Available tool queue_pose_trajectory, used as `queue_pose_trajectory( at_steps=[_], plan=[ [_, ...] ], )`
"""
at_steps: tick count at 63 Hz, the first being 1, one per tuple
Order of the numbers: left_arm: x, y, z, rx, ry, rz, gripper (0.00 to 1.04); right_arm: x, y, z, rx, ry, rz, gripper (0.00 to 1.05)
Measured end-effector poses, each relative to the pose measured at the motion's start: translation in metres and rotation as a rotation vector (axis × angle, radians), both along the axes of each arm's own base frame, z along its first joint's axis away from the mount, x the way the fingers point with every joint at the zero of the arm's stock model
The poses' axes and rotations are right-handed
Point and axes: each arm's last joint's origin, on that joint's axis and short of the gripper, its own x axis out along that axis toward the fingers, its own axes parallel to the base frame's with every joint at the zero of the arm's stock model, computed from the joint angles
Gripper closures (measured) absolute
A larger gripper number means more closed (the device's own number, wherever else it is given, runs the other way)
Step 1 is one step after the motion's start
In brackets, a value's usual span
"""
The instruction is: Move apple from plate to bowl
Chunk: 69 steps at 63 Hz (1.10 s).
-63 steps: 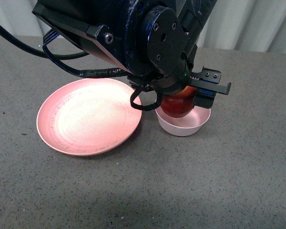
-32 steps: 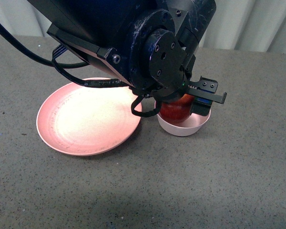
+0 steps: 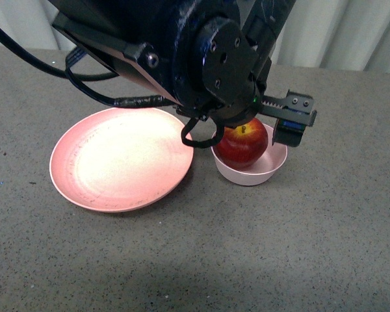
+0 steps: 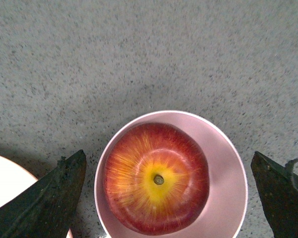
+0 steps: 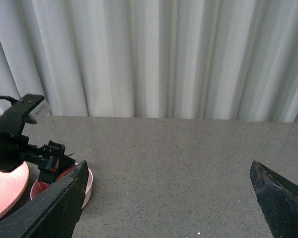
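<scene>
The dark-red apple (image 3: 242, 145) with its yellow patch up sits in the small pale pink bowl (image 3: 263, 173). The wide salmon-pink plate (image 3: 120, 159) lies just left of the bowl and holds nothing. My left gripper (image 3: 248, 129) hangs open right above the apple, and its wrist hides the apple's back. In the left wrist view the apple (image 4: 156, 184) fills the left part of the bowl (image 4: 226, 178), and the gripper (image 4: 167, 166) has its jaws wide apart outside the bowl's rim, touching nothing. My right gripper (image 5: 169, 171) is open and empty, far off to the right.
Grey speckled tabletop (image 3: 247, 247) all round. White curtain (image 5: 159, 54) behind the table. The left arm's black cable (image 3: 26, 62) loops over the back left. In the right wrist view the left arm (image 5: 20, 144) stands over the bowl (image 5: 87, 184).
My left gripper has risen a little off the bowl and its finger has moved out to the right. The apple stays in the bowl and its top now shows.
</scene>
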Motion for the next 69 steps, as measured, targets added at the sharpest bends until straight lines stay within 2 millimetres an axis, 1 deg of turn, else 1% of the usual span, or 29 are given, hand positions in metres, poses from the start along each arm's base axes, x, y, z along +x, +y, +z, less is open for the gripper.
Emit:
queue_pose_trajectory(
  at_steps=[3, 9, 11, 17, 23, 26, 29, 31, 38, 40, 50, 55, 58, 62, 64, 67, 69],
  plan=[
    [-0.003, 0.006, 0.014, -0.026, -0.032, 0.018, 0.07, 0.000, 0.000, 0.000, 0.000, 0.000, 0.000, 0.09],
    [-0.009, 0.017, 0.030, -0.066, -0.072, 0.058, 0.07, 0.000, 0.000, 0.000, 0.000, 0.000, 0.000, 0.09],
    [-0.012, 0.024, 0.034, -0.084, -0.084, 0.083, 0.07, 0.000, 0.000, 0.000, 0.000, 0.000, 0.000, 0.09],
    [-0.021, 0.050, 0.046, -0.137, -0.128, 0.193, 0.07, 0.000, 0.000, 0.000, 0.000, 0.000, 0.000, 0.09],
    [-0.036, 0.083, 0.052, -0.175, -0.156, 0.292, 0.07, 0.000, 0.000, 0.000, 0.000, 0.000, 0.000, 0.09],
    [-0.046, 0.102, 0.054, -0.188, -0.165, 0.336, 0.07, 0.000, 0.000, 0.000, 0.000, 0.000, 0.000, 0.09],
    [-0.055, 0.115, 0.055, -0.193, -0.168, 0.360, 0.07, 0.000, 0.000, 0.000, 0.000, 0.000, 0.000, 0.09],
    [-0.065, 0.127, 0.055, -0.201, -0.173, 0.374, 0.07, 0.000, 0.000, 0.000, 0.000, 0.000, 0.000, 0.09],
    [-0.093, 0.154, 0.057, -0.216, -0.189, 0.396, 0.07, 0.000, 0.000, 0.000, 0.000, 0.000, 0.000, 0.09],
    [-0.103, 0.165, 0.058, -0.222, -0.190, 0.405, 0.07, 0.000, 0.000, 0.000, 0.000, 0.000, 0.000, 0.09],
    [-0.137, 0.200, 0.061, -0.239, -0.229, 0.473, 0.07, 0.000, 0.000, 0.000, 0.000, 0.000, 0.000, 0.09],
    [-0.160, 0.218, 0.061, -0.226, -0.252, 0.521, 0.07, 0.000, 0.000, 0.000, 0.000, 0.000, 0.000, 0.09],
    [-0.167, 0.223, 0.061, -0.224, -0.262, 0.535, 0.07, 0.000, 0.000, 0.000, 0.000, 0.000, 0.000, 0.09],
    [-0.169, 0.225, 0.056, -0.197, -0.382, 0.506, 0.16, 0.000, 0.000, 0.000, 0.000, 0.000, 0.000, 0.09],
    [-0.173, 0.228, 0.051, -0.183, -0.454, 0.482, 0.23, 0.000, 0.000, 0.000, 0.000, 0.000, 0.000, 0.09],
    [-0.179, 0.231, 0.047, -0.165, -0.521, 0.460, 0.31, 0.000, 0.000, 0.000, 0.000, 0.000, 0.000, 0.09],
    [-0.185, 0.235, 0.046, -0.157, -0.577, 0.452, 0.40, 0.000, 0.000, 0.000, 0.000, 0.000, 0.000, 0.09]
  ],
)
